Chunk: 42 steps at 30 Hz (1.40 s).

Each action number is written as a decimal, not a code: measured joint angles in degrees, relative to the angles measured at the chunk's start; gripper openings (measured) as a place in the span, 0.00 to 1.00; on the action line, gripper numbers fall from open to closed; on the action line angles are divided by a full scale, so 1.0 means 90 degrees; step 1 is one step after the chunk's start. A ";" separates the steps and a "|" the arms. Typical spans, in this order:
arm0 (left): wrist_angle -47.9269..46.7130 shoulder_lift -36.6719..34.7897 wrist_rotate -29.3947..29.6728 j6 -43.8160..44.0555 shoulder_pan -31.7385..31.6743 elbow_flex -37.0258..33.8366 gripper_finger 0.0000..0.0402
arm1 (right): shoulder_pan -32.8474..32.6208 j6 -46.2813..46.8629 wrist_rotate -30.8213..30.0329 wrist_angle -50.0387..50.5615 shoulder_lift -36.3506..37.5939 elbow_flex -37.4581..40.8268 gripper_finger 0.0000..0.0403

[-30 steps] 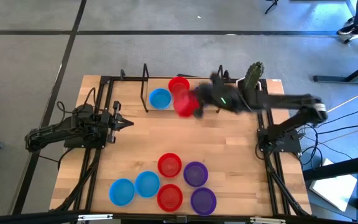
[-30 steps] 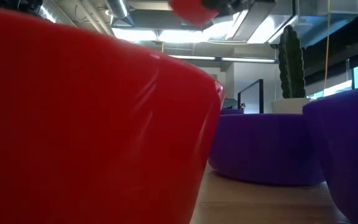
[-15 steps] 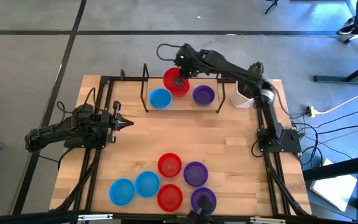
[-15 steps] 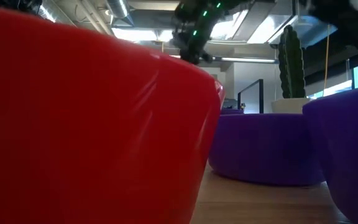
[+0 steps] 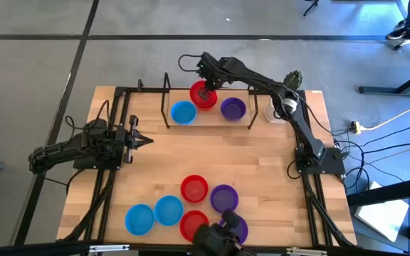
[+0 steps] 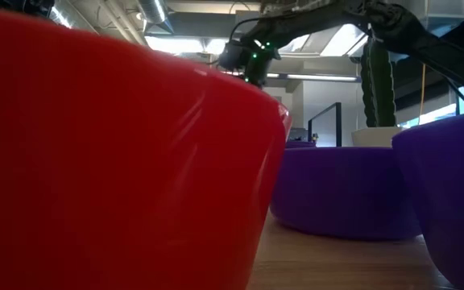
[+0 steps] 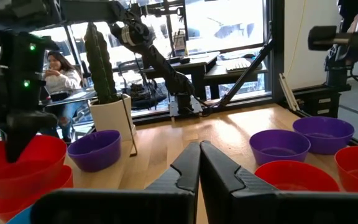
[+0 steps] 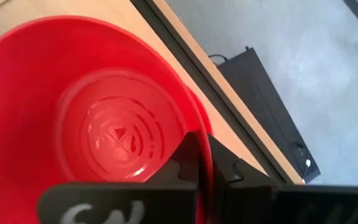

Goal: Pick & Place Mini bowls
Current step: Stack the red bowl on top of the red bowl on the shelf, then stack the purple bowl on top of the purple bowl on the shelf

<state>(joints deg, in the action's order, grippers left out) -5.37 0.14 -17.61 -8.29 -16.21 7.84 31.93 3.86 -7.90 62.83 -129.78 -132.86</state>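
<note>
While the left gripper [image 7: 199,163] waits pressed together at nine o'clock, the right gripper [image 5: 206,90] pinches a red bowl's [image 5: 203,95] rim at twelve; release looks next.

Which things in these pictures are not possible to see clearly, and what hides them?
- Low view: the near red bowl fills the picture and hides most of the table behind it.
- High view: the purple bowl at the near edge is partly covered by a dark object.
- High view: whether the red bowl in the right claw sits in another bowl; the left wrist view suggests a second one beneath.
</note>
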 joint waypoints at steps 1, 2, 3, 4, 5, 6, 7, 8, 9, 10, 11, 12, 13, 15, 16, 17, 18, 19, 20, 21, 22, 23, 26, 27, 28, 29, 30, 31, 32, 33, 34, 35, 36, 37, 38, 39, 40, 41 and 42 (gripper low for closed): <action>0.0000 0.0000 0.0002 0.0000 0.0000 0.0000 0.02 | 0.0009 0.0001 0.0000 -0.0023 -0.0031 0.0000 0.01; 0.0000 0.0000 0.0002 0.0000 0.0000 0.0000 0.01 | 0.0009 -0.0005 0.0000 -0.0026 -0.0062 0.0000 0.01; 0.0000 0.0000 0.0002 0.0000 -0.0001 0.0000 0.01 | 0.0009 -0.0027 0.0000 -0.0025 -0.0092 0.0000 0.01; 0.0000 0.0000 0.0001 0.0000 0.0000 0.0000 0.01 | 0.0009 -0.0022 0.0000 -0.0029 -0.0119 0.0000 0.01; 0.0000 0.0000 0.0001 0.0000 -0.0001 0.0000 0.01 | 0.0011 -0.0017 0.0000 -0.0031 -0.0143 0.0000 0.01; 0.0000 0.0000 0.0002 0.0000 0.0000 0.0000 0.01 | 0.0011 -0.0017 0.0000 -0.0042 -0.0169 0.0000 0.01; 0.0000 0.0000 0.0002 0.0000 -0.0002 0.0000 0.01 | 0.0009 -0.0021 0.0001 -0.0045 -0.0202 0.0000 0.01; 0.0000 0.0000 0.0001 0.0000 -0.0002 0.0000 0.01 | 0.0009 -0.0028 0.0002 -0.0044 -0.0240 0.0000 0.01; 0.0000 0.0000 0.0002 0.0000 -0.0002 0.0000 0.01 | 0.0009 -0.0051 0.0001 -0.0044 -0.0279 0.0000 0.01; 0.0000 0.0000 0.0002 0.0000 -0.0002 0.0000 0.01 | 0.0010 -0.0081 0.0000 -0.0040 -0.0318 0.0000 0.01; 0.0000 0.0000 0.0002 0.0000 -0.0002 0.0000 0.02 | 0.0012 -0.0098 -0.0001 -0.0038 -0.0345 0.0000 0.01; 0.0000 0.0000 0.0002 0.0000 -0.0001 0.0000 0.02 | 0.0014 -0.0103 -0.0002 -0.0037 -0.0364 0.0000 0.01; 0.0000 0.0000 0.0002 0.0000 -0.0002 0.0000 0.02 | 0.0014 -0.0107 -0.0002 -0.0037 -0.0369 0.0000 0.01; 0.0000 0.0000 0.0001 0.0000 -0.0002 0.0000 0.02 | 0.0011 -0.0193 -0.0002 -0.0044 -0.0369 0.0000 0.02; 0.0000 0.0000 0.0002 0.0000 -0.0001 0.0000 0.02 | 0.0011 -0.0240 -0.0002 -0.0046 -0.0369 0.0000 0.02; 0.0000 0.0000 0.0002 0.0000 -0.0001 0.0000 0.01 | 0.0011 -0.0301 -0.0002 -0.0046 -0.0369 0.0000 0.02; 0.0000 0.0000 0.0002 0.0000 -0.0001 0.0000 0.01 | 0.0011 -0.0316 -0.0002 -0.0044 -0.0369 0.0000 0.02; 0.0000 0.0000 0.0002 0.0000 -0.0001 0.0000 0.01 | 0.0011 -0.0317 -0.0002 -0.0044 -0.0369 0.0000 0.03; 0.0000 0.0000 0.0002 0.0000 -0.0002 0.0000 0.01 | 0.0011 -0.0316 -0.0002 -0.0044 -0.0369 0.0000 0.05; 0.0000 0.0000 0.0002 0.0000 -0.0001 0.0000 0.01 | 0.0011 -0.0316 -0.0002 -0.0044 -0.0369 0.0000 0.06; 0.0000 0.0000 0.0002 0.0000 -0.0002 0.0000 0.01 | 0.0011 -0.0316 -0.0002 -0.0044 -0.0369 0.0000 0.09; 0.0000 0.0000 0.0002 0.0000 -0.0002 0.0000 0.01 | 0.0011 -0.0316 -0.0002 -0.0044 -0.0369 0.0000 0.11; 0.0000 0.0000 0.0000 0.0000 -0.0002 0.0000 0.01 | 0.0011 -0.0311 -0.0111 -0.0046 -0.0369 0.0000 0.17; 0.0000 0.0000 0.0002 0.0000 0.0000 0.0000 0.02 | 0.0009 -0.0309 -0.0233 -0.0046 -0.0369 0.0000 0.19; 0.0000 0.0000 0.0001 0.0000 -0.0001 0.0000 0.02 | 0.0009 -0.0313 -0.0335 -0.0044 -0.0369 0.0000 0.21; 0.0000 0.0000 0.0002 0.0000 0.0000 0.0000 0.02 | 0.0009 -0.0316 -0.0436 -0.0044 -0.0369 0.0000 0.22; 0.0000 0.0000 0.0001 0.0000 -0.0002 0.0000 0.02 | 0.0010 -0.0316 -0.0531 -0.0044 -0.0369 0.0000 0.24; 0.0000 0.0000 0.0001 0.0000 -0.0002 0.0000 0.02 | 0.0011 -0.0319 -0.0617 -0.0046 -0.0369 0.0000 0.25; 0.0000 0.0000 0.0001 0.0000 -0.0002 0.0000 0.01 | 0.0011 -0.0324 -0.0682 -0.0048 -0.0369 0.0000 0.27; 0.0000 0.0000 0.0000 0.0000 -0.0001 0.0000 0.01 | 0.0011 -0.0346 -0.0723 -0.0058 -0.0369 0.0000 0.28; 0.0000 0.0000 0.0000 0.0000 -0.0001 0.0000 0.01 | 0.0011 -0.0375 -0.0738 -0.0083 -0.0369 0.0000 0.29; -0.0002 0.0000 0.0001 0.0000 -0.0002 0.0000 0.01 | 0.0011 -0.0434 -0.0734 -0.0094 -0.0369 -0.0022 0.30; -0.0002 0.0000 0.0000 0.0000 -0.0001 0.0000 0.01 | 0.0011 -0.0512 -0.0731 -0.0078 -0.0369 -0.0076 0.30; -0.0001 0.0000 0.0000 0.0000 -0.0001 0.0000 0.01 | 0.0009 -0.0594 -0.0731 -0.0073 -0.0369 -0.0148 0.31; -0.0001 0.0000 0.0000 0.0000 -0.0001 0.0000 0.01 | -0.0006 -0.0655 -0.0730 -0.0087 -0.0370 -0.0227 0.31; -0.0002 0.0000 0.0000 0.0000 0.0000 0.0000 0.01 | -0.0030 -0.0689 -0.0731 -0.0179 -0.0327 -0.0238 0.31; -0.0002 0.0000 0.0000 0.0000 0.0000 0.0000 0.01 | -0.0046 -0.0753 -0.0693 -0.0307 -0.0241 -0.0196 0.31; -0.0002 0.0000 0.0000 0.0000 -0.0002 0.0000 0.01 | -0.0081 -0.0824 -0.0646 -0.0409 -0.0162 -0.0179 0.31; -0.0002 0.0000 0.0000 0.0000 -0.0001 0.0000 0.01 | -0.0130 -0.0888 -0.0603 -0.0564 -0.0067 -0.0177 0.31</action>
<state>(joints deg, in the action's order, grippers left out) -5.39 0.14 -17.61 -8.29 -16.22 7.84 30.76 -4.13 -13.33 57.75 -130.38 -134.45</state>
